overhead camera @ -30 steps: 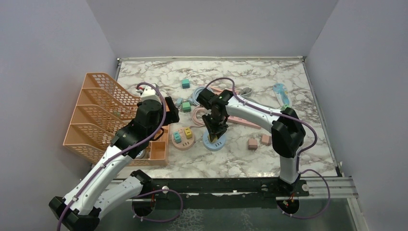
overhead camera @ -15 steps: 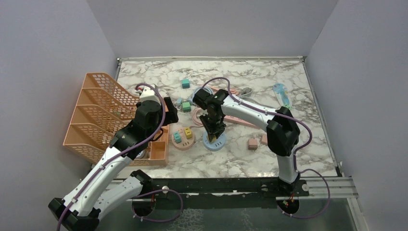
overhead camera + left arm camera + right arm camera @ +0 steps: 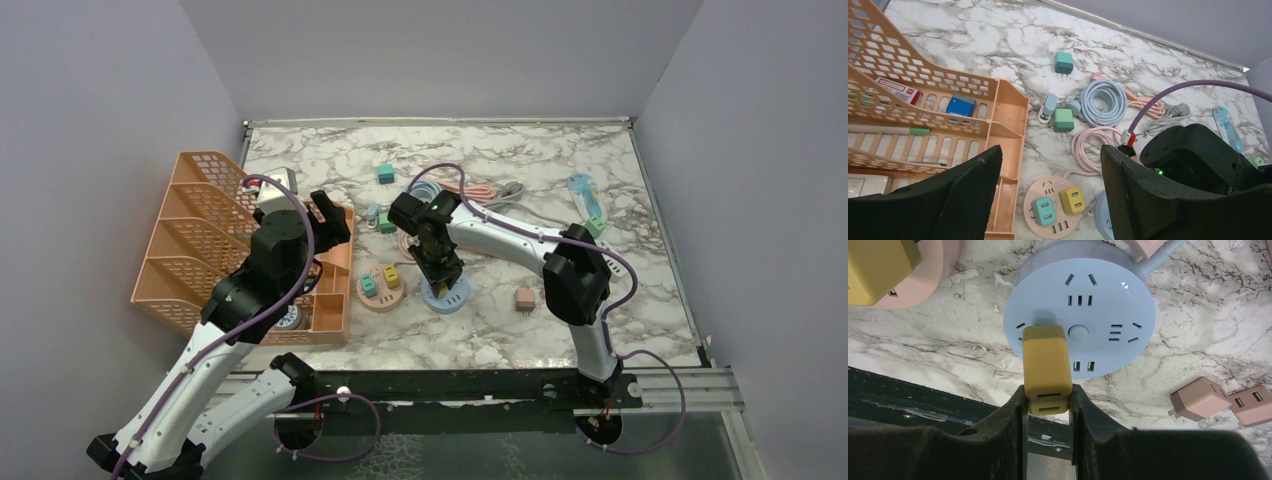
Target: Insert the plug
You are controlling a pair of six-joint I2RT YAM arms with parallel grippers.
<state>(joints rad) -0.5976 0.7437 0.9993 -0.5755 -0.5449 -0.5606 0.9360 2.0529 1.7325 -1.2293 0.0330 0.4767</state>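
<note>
Plug (image 3: 1045, 362) is pinched in right gripper (image 3: 1048, 405) at lower centre, over socket (image 3: 1098, 305) left slots; seating judged unfinished.

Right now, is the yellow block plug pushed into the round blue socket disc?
Cannot tell. The right gripper holds the mustard-yellow block plug over the round blue socket disc; its prongs are hidden.

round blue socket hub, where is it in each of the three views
Top external: the round blue socket hub sits mid-table, right of the round pink socket hub.
Left wrist: a sliver of blue hub at the bottom edge, right of the pink hub.
Right wrist: blue hub upper centre; pink hub at top left.
</note>
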